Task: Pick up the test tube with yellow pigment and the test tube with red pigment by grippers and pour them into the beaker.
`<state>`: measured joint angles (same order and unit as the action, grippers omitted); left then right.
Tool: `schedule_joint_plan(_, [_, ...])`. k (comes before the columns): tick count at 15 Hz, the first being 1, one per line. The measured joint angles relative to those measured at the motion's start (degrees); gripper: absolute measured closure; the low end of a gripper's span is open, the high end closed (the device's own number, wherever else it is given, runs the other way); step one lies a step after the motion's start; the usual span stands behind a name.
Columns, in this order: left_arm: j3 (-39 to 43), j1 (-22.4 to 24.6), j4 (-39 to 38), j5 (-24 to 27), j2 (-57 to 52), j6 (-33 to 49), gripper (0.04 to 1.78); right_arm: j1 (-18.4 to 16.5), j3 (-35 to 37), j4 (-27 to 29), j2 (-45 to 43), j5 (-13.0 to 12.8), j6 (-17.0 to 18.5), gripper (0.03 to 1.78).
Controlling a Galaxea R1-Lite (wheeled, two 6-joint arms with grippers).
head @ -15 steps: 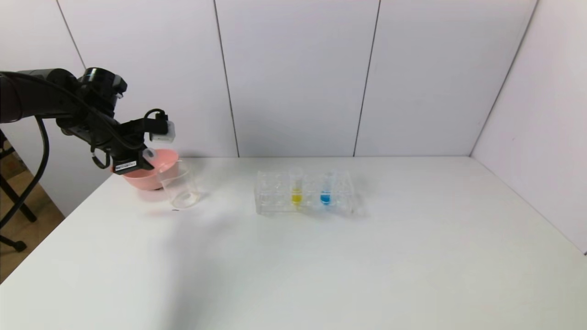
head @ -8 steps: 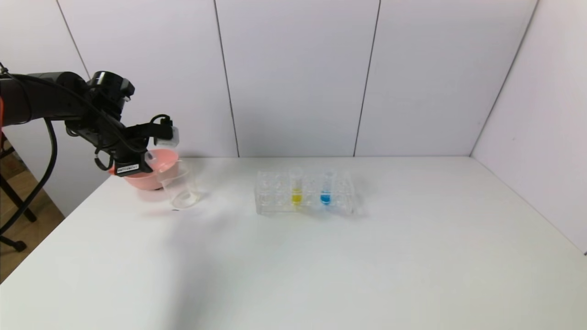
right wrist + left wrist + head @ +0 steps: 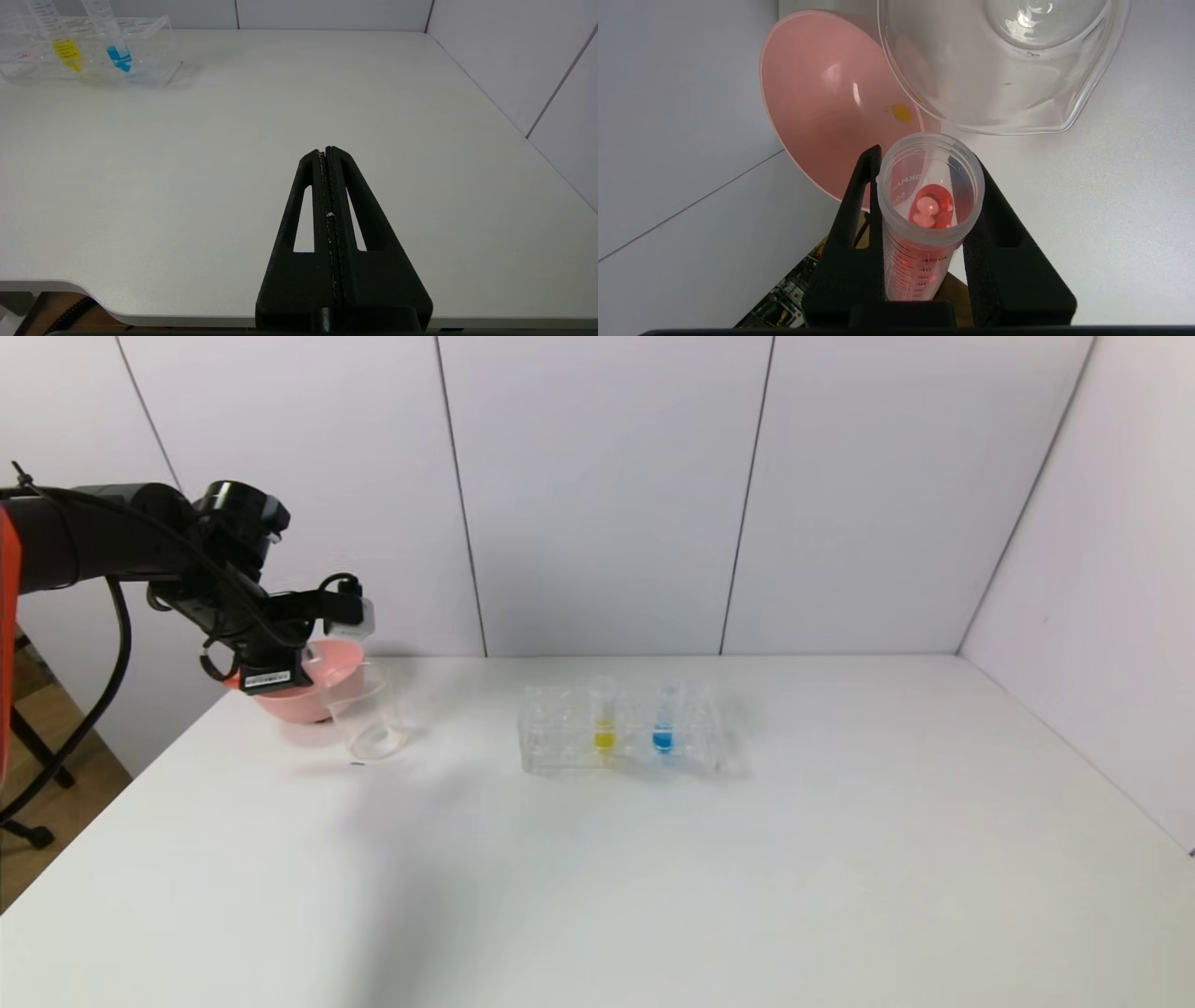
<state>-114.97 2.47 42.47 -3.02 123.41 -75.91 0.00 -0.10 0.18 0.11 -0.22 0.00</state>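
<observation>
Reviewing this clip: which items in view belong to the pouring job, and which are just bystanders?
Part of the job:
- test tube with red pigment, clamped in the left gripper near the beaker
- beaker, no coloured liquid visible in it
- test tube with yellow pigment, in the rack
- right gripper, shut, idle

Bystanders:
- pink bowl
- blue tube
- tube rack

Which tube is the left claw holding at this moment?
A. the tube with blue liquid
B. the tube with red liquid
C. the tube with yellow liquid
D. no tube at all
B: in the left wrist view the left claw grips the tube with red liquid near the beaker and the pink bowl, while the yellow tube and the blue tube stand in the rack.
</observation>
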Motion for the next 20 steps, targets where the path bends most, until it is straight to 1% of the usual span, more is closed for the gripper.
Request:
schedule_joint_plan(8, [-0.33, -0.68, -0.17, -3.58, -0.15, -1.82, 1.33, 0.00, 0.00, 0.00, 0.00, -0.02, 0.00, 1.70])
schedule_joint_plan(20, [-0.35, -1.73, -0.91, -6.36, -0.37, -3.52, 1.33, 0.00, 0.00, 0.00, 0.00, -0.02, 0.00, 1.70])
